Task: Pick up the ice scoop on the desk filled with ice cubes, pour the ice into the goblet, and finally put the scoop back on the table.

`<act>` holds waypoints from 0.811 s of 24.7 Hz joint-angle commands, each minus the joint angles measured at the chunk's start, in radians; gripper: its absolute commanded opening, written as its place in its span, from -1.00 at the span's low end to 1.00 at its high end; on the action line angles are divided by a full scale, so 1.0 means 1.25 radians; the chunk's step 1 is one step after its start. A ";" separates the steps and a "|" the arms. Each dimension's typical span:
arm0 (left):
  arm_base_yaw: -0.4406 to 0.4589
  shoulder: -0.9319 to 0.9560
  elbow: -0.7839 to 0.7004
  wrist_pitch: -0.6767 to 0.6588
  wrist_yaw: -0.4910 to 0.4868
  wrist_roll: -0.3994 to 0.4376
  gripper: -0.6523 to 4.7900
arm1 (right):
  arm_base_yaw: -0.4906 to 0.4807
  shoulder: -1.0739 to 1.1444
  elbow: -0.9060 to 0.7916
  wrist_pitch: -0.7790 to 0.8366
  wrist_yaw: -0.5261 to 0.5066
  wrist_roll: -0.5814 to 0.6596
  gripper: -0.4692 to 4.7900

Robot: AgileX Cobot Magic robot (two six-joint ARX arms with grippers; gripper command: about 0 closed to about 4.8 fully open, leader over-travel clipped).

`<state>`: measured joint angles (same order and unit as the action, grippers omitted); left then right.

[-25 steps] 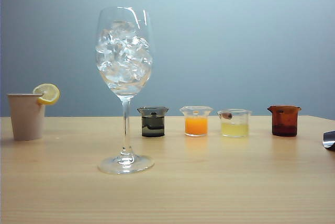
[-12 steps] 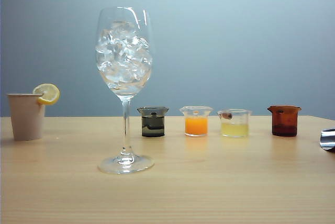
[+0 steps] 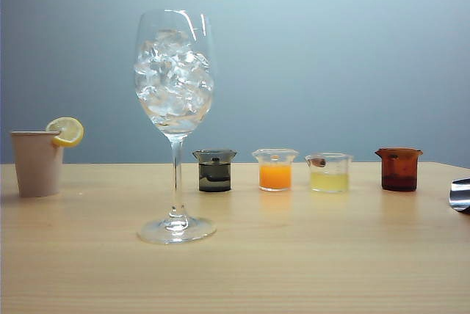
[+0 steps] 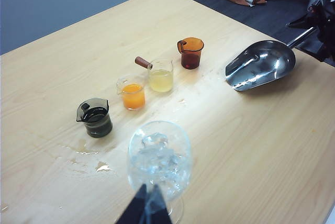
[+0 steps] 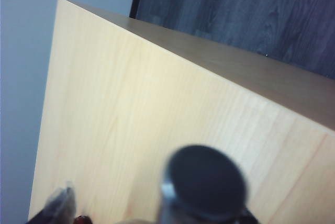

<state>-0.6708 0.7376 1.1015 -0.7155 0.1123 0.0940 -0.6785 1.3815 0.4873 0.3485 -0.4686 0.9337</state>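
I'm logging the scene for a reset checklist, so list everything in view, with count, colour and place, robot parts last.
goblet: one, clear, left of centre on the table, bowl full of ice.
ice cubes: many, whitish-clear, inside the goblet.
ice scoop: one, shiny steel, empty, lying at the table's right end.
small beakers: four in a row behind the goblet; dark grey, orange, pale yellow, brown.
cup with lemon slice: one, beige, far left.
water spills: a few wet patches near the dark beaker.
table: one, pale wood.
left gripper: dark, shut and empty above the goblet.
right gripper: dark, by the scoop's handle end; jaws not clearly shown.
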 commanded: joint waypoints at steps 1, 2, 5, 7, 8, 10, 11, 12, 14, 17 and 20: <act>0.001 -0.001 0.005 0.011 0.004 0.002 -0.78 | -0.001 -0.037 0.003 -0.050 0.018 -0.013 0.51; 0.001 -0.001 0.005 0.011 0.004 0.002 -0.78 | -0.001 -0.050 0.003 -0.071 0.022 -0.022 0.51; 0.001 -0.002 0.005 0.011 0.004 0.002 -0.78 | -0.001 -0.089 0.003 -0.121 0.034 -0.045 0.51; 0.001 -0.002 0.005 0.011 0.004 0.002 -0.78 | -0.001 -0.116 0.003 -0.148 0.042 -0.060 0.51; 0.001 -0.002 0.005 0.011 0.004 0.002 -0.78 | -0.001 -0.132 0.003 -0.161 0.041 -0.063 0.51; 0.001 -0.002 0.005 0.011 0.004 0.002 -0.78 | -0.001 -0.160 0.003 -0.179 0.041 -0.066 0.51; 0.001 -0.002 0.005 0.011 0.003 0.002 -0.78 | -0.001 -0.176 0.003 -0.188 0.041 -0.067 0.51; 0.001 -0.002 0.005 0.011 0.004 0.002 -0.78 | -0.001 -0.191 0.003 -0.196 0.039 -0.069 0.51; 0.001 -0.002 0.005 0.011 0.003 0.002 -0.78 | -0.001 -0.222 0.003 -0.212 0.036 -0.074 0.50; 0.001 -0.002 0.005 0.012 0.004 0.002 -0.78 | 0.000 -0.263 0.003 -0.243 0.036 -0.077 0.32; 0.001 -0.001 0.005 0.013 0.004 0.002 -0.78 | 0.001 -0.289 0.003 -0.278 0.031 -0.077 -0.02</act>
<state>-0.6708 0.7376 1.1015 -0.7155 0.1123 0.0940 -0.6781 1.0283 0.4877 0.0101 -0.4232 0.8436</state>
